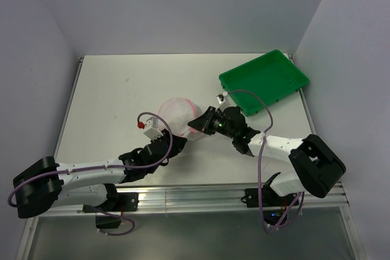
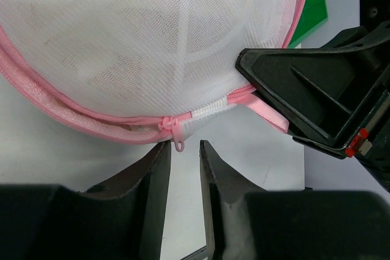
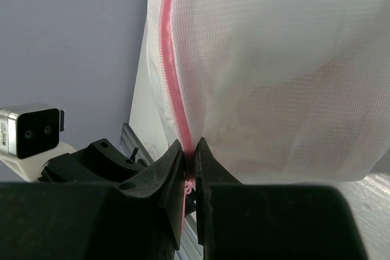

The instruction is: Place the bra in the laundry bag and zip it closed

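Bag (image 1: 177,112), on the counter (image 1: 109,89), is pinched at its pink rim (image 3: 172,77) by the right gripper (image 3: 189,150) while the left gripper (image 2: 186,150), narrowly parted, is held just below the pull (image 2: 178,142), which could be missed if the mesh shifts.

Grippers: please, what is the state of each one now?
Left gripper: slightly open, empty, zipper pull just ahead.
Right gripper: closed on pink rim of the laundry bag.

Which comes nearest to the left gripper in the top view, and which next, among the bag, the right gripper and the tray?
1. Bag, just ahead of the left gripper's tips.
2. Right gripper, to the right, pinching the bag's pink rim.
3. Tray, far right, at the table's back corner.
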Robot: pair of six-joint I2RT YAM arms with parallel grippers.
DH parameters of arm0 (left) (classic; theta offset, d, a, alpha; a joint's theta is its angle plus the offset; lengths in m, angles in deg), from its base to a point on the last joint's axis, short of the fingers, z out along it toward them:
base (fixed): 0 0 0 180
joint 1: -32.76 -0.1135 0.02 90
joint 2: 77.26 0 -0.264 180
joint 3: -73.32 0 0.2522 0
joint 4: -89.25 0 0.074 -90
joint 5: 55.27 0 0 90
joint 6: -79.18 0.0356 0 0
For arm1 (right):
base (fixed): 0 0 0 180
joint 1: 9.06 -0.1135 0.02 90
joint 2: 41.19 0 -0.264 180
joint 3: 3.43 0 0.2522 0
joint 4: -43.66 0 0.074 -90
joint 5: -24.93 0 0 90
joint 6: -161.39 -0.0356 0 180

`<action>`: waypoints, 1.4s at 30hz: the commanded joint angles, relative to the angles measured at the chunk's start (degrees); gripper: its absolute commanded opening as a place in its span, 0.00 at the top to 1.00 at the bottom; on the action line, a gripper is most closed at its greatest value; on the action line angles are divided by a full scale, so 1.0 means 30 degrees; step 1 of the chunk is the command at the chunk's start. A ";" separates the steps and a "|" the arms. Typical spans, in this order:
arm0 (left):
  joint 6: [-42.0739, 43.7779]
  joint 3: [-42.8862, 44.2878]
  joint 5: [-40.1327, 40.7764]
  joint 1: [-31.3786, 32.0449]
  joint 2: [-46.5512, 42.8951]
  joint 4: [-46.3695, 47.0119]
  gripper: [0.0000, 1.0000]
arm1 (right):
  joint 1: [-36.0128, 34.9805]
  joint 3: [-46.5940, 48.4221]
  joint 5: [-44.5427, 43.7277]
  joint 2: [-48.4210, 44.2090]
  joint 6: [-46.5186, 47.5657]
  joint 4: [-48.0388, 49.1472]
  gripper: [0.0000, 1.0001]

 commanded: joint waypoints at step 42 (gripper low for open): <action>0.0902 -0.1584 0.1757 -0.0207 -0.5998 -0.5276 1.00 | 0.3261 0.5888 0.8209 0.3781 0.7124 -0.4294 0.98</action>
